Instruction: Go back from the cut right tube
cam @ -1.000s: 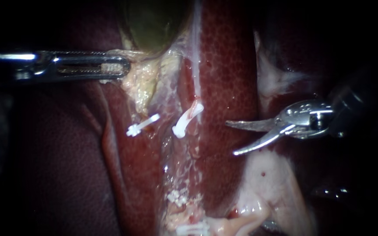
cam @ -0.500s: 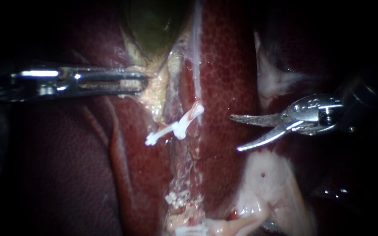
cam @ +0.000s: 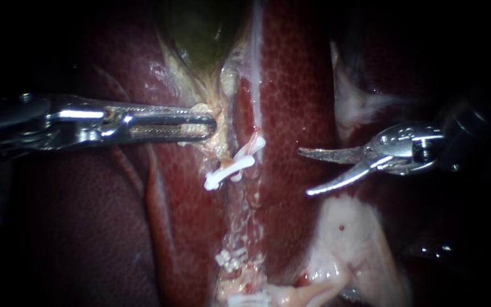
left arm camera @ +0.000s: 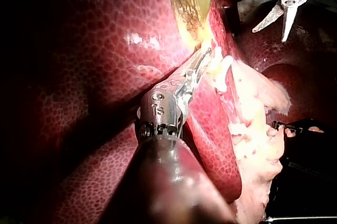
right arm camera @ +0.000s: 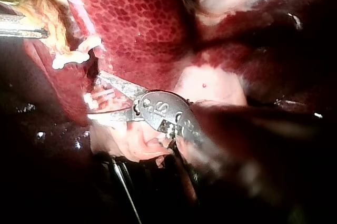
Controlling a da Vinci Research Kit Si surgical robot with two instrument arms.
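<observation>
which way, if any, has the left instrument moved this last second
Yes: the left instrument went rightward across the liver, its tip now close beside the white clips.

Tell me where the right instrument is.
In the endoscope view, the right instrument enters from the right, its tip over the liver, clear of the white clips.

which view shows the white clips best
The endoscope view: both white clips lie crossed, in full sight against the dark red liver. The left wrist view shows only a pale shape hard to tell from the fatty tissue around it. The right wrist view shows them small and less distinct.
</observation>
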